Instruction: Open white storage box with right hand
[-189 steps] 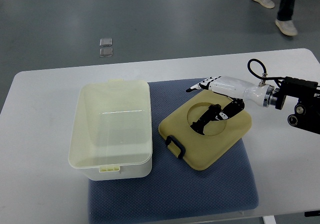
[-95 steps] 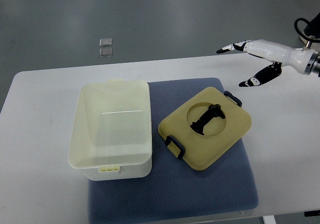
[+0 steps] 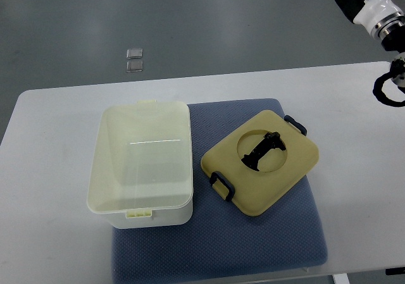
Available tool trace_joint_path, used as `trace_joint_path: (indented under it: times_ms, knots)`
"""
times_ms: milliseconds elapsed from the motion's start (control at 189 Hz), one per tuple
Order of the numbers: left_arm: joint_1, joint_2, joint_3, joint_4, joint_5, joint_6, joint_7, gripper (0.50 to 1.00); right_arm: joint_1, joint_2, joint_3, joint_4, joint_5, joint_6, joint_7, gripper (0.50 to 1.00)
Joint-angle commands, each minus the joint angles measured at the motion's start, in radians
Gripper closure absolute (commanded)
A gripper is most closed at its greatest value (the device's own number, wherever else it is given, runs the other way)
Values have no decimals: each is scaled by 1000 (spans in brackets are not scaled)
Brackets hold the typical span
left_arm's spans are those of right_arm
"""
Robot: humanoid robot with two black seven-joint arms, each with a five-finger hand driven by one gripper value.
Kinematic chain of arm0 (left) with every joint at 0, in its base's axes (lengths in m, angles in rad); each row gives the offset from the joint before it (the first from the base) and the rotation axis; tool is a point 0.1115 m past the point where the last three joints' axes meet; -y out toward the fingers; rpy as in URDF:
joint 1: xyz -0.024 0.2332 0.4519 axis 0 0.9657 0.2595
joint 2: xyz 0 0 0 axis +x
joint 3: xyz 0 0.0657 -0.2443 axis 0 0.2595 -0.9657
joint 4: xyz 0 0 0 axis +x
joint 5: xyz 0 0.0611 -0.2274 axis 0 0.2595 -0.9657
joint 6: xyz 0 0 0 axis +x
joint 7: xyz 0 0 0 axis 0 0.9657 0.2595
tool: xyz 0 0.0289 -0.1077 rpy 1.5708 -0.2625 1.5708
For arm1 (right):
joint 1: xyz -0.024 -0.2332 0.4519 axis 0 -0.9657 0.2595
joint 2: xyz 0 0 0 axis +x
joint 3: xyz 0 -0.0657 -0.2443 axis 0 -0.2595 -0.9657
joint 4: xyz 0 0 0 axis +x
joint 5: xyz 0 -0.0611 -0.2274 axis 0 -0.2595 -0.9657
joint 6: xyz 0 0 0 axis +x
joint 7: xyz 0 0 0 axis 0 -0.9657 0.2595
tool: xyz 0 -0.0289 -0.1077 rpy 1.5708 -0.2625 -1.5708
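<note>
**A:** Top view first: where's the white storage box (image 3: 142, 164)?

**B:** It sits on the left half of the blue mat (image 3: 278, 233), on the white surface (image 3: 50, 170). It's open on top and looks empty inside. Its yellowish lid (image 3: 261, 162) lies flat on the mat just to the right of it, close beside but apart, with a black handle (image 3: 262, 150) in its round recess and black latches at the near-left and far-right edges.

**A:** And the right robot hand?

**B:** Only the wrist end of the right arm (image 3: 373, 9) shows, in the far right corner, well apart from the box and lid and over the floor and the edge of the surface. The fingers run out of frame, so I cannot tell whether they're apart or together. Nothing appears to be held in the part that shows. The left arm is not in view.

**A:** So which step is this?

**B:** I'd judge the opening done: lid off, box uncovered, arm clear of the work. Little seems to remain beyond parking the arm. If the lid needed moving again, the hand would have to come down over that recessed handle.
</note>
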Motion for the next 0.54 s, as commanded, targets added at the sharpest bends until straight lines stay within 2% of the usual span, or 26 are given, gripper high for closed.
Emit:
trace_joint_path:
  times_ms: [0,90,180,391,470,539]
  knots:
    - [0,0,0,0,0,0,0,500,-82,81,92,-107,206,182,-77,576]
    - [0,0,0,0,0,0,0,500,-145,116,138,-143,280,203,-127,572]
    - [0,0,0,0,0,0,0,500,-191,156,141,-169,283,232,-129,570]
    - [0,0,0,0,0,0,0,500,-256,217,149,-195,281,334,-114,570]
    - [0,0,0,0,0,-1,0,500,-266,224,149,-198,281,337,-107,570]
    - [0,0,0,0,0,0,0,500,-277,225,149,-198,280,335,-71,570]
